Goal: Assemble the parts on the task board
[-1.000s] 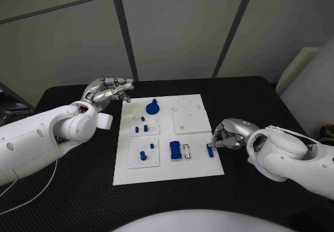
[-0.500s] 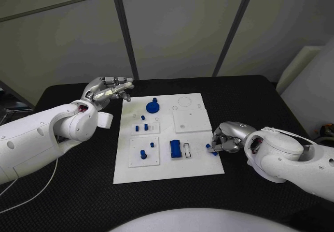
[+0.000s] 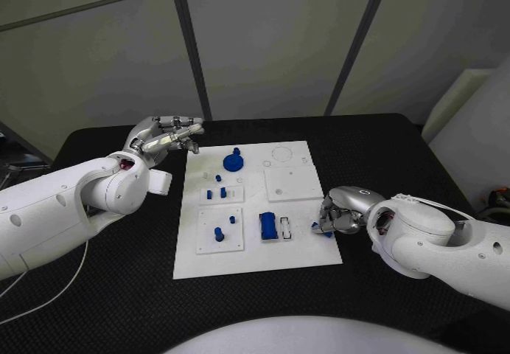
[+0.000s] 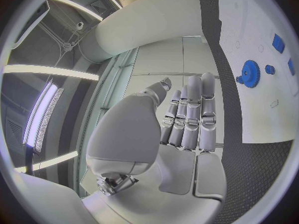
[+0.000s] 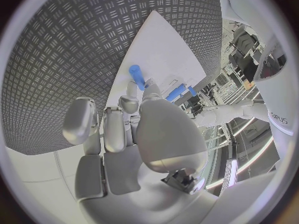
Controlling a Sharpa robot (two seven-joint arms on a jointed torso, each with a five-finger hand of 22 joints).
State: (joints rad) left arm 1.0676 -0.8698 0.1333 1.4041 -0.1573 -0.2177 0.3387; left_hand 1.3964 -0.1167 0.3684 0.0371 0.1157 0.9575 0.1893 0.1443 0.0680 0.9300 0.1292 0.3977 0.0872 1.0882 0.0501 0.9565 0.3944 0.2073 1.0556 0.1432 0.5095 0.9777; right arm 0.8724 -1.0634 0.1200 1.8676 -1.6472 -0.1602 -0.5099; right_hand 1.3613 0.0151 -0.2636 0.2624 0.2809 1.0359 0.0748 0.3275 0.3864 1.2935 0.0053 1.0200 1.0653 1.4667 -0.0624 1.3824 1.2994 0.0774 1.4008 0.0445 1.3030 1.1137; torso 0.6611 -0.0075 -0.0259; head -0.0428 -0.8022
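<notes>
1. The step in hand looks like picking up one loose part: the robot's right hand [image 3: 342, 214] sits at the 3 o'clock edge of the flat white rectangular task board [image 3: 303, 254], fingers curled around a short blue plastic peg [image 3: 319, 225] that pokes out at the fingertips.
2. The right wrist view shows the peg [image 5: 136, 76] pinched between thumb and a finger above the board's surface, so the hand grips it.
3. The robot's left hand [image 3: 165, 136] hovers off the board's 10 o'clock corner, over the black tabletop [image 3: 106, 295]. In the head view its fingers are partly curled with nothing visible between them; the left wrist view shows them straight and close together, holding nothing.
4. The other parts remain on the board: a round blue toothed gear [image 3: 233, 162] near 12 o'clock, small blue studs [image 3: 216, 195] left of centre, and a blue rectangular block [image 3: 269, 227] just beside the right hand, towards 6 o'clock.
5. The next move probably calls for lifting the peg clear and carrying it to its socket. Which socket cannot be told from these pictures.
6. The head view gives the whole layout and both arms; the right wrist view alone shows the pinch on the peg, and the left wrist view shows the gear [image 4: 249, 73] from the side.
</notes>
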